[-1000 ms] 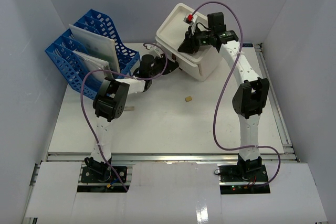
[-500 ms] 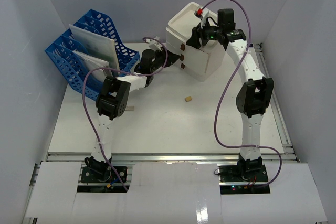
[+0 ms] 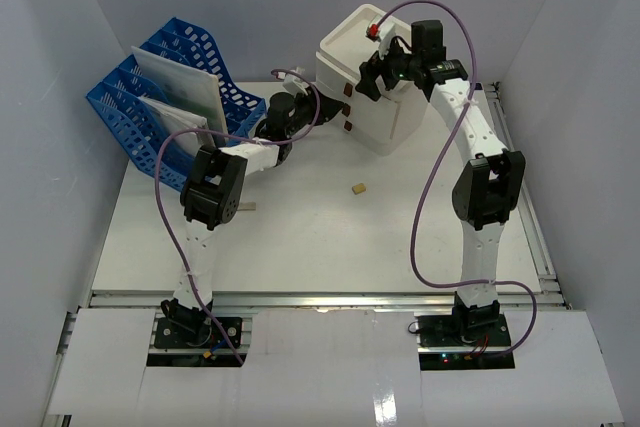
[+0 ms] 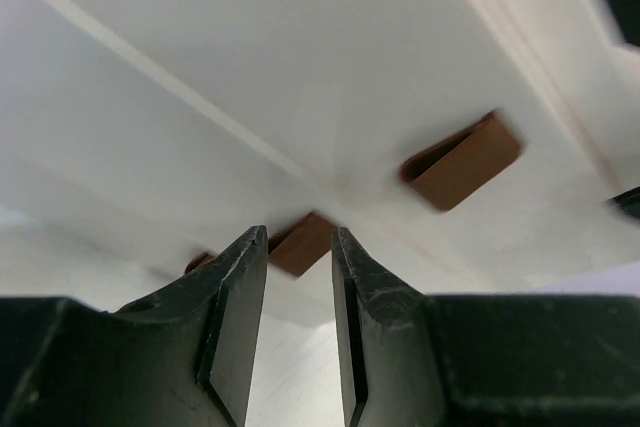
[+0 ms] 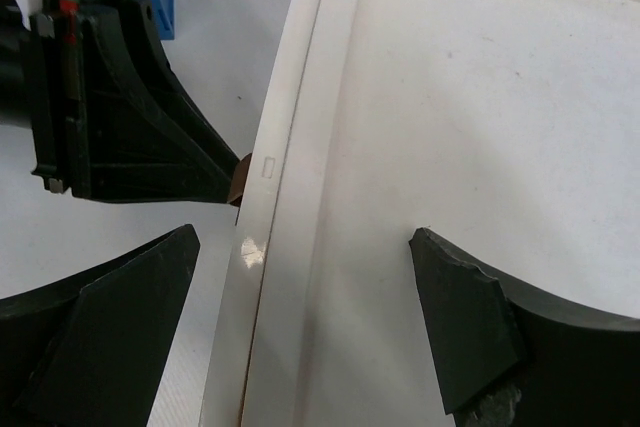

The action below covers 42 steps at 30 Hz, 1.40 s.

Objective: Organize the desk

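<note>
Be centring your slightly parted left gripper [image 4: 298,247] on the small brown rectangular handle [image 4: 306,237] of the white plastic drawer box [image 3: 385,107] while your wide-apart right gripper [image 5: 305,247] is straddling its rim [image 5: 290,137].

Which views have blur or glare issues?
Left wrist: brown drawer handle soft, white drawer box dull grey and blurred, left claw sharp. Right wrist: small glare spot on the box rim, otherwise clear. Top external: desk evenly lit, sharp, only faint shadows.

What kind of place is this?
Probably a robot testing booth, not a real office: plain white walls surround a white desk, two robot arms are bolted at its front edge, and blue paper trays and a drawer box sit on it.
</note>
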{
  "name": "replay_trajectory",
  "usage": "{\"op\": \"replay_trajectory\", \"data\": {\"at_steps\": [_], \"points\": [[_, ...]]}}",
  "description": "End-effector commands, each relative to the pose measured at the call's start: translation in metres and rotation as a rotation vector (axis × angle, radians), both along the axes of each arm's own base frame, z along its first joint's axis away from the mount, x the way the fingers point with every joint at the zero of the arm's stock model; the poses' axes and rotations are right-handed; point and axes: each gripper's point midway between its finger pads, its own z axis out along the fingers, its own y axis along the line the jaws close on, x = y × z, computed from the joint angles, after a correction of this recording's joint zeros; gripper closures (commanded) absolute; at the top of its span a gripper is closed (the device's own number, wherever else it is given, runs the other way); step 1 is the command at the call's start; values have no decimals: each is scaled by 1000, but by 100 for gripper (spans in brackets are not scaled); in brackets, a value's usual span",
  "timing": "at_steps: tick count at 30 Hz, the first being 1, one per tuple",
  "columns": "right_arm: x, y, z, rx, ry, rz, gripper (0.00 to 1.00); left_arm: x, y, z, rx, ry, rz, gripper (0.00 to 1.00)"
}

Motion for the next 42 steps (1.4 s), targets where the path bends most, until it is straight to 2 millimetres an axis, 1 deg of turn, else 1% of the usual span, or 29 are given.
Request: {"op": "replay_trajectory", "data": {"at_steps": [1, 2, 5, 7, 9, 12, 16, 19, 24, 31, 34, 38, 42], "points": [[-19, -22, -70, -192, 165, -86, 6, 8, -4, 53, -66, -73, 9, 57], [-19, -24, -74, -208, 164, -97, 7, 9, -3, 52, -67, -68, 14, 57], [-13, -30, -76, -241, 146, -139, 14, 11, -4, 46, -72, -55, 17, 55], [-10, -32, -77, -252, 139, -152, 26, 12, -4, 43, -71, -49, 18, 54], [-6, -36, -80, -270, 134, -166, 35, 14, -7, 43, -68, -41, 9, 53], [-3, -38, -84, -285, 133, -172, 44, 15, -10, 36, -60, -23, 1, 54], [-3, -36, -89, -282, 144, -167, 51, 19, -14, 33, -73, -17, 1, 54], [-6, -33, -93, -269, 163, -154, 55, 23, -18, 32, -76, -15, 1, 53], [-10, -29, -100, -262, 194, -131, 57, 30, -22, 29, -89, -10, 11, 54], [-20, -22, -105, -244, 230, -85, 61, 37, -23, 25, -150, 11, 59, 57], [-22, -21, -106, -239, 240, -79, 62, 39, -25, 24, -200, 23, 76, 61], [-23, -21, -106, -237, 243, -76, 62, 39, -25, 28, -257, 29, 80, 76], [-23, -20, -105, -232, 246, -78, 62, 37, -24, 32, -296, 33, 82, 78]]}}
